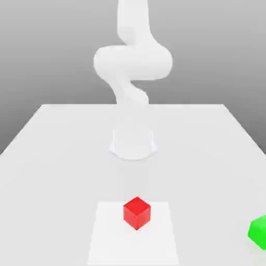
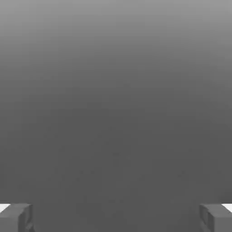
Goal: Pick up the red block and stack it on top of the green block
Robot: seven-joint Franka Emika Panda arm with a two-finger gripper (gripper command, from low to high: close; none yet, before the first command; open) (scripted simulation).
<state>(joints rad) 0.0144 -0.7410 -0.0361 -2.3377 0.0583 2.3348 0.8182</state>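
Item one, the red block [image 1: 137,212]: a small bright red cube, sitting on the white surface [image 1: 62,156] near the front of the exterior view, one corner turned toward the camera, resting on a slightly brighter rectangular patch [image 1: 106,234] of that surface. Nothing is touching it. Item two, the green block [image 1: 258,233]: a bright green cube of similar size, lying well apart from the red one at the exterior view's right edge, where the frame is cutting part of it off. Item three, the arm [image 1: 132,62]: white, rising from its round base [image 1: 133,143] behind the red block and bending overhead. Item four, the gripper [image 2: 116,217]: in the hand view its two grey fingertips [image 2: 18,217] are standing wide apart with plain grey background between them, so it is carrying nothing. Status, as a judgement: the task is sitting at its very first step, the approach to the red block, with picking and stacking both not yet done. Requirement for the next move, likewise a judgement: the gripper is needing to come down over the red block with the jaws lined up to two opposite flat faces, since the cube is lying turned and looks narrower than the opening, leaving some margin on each side.
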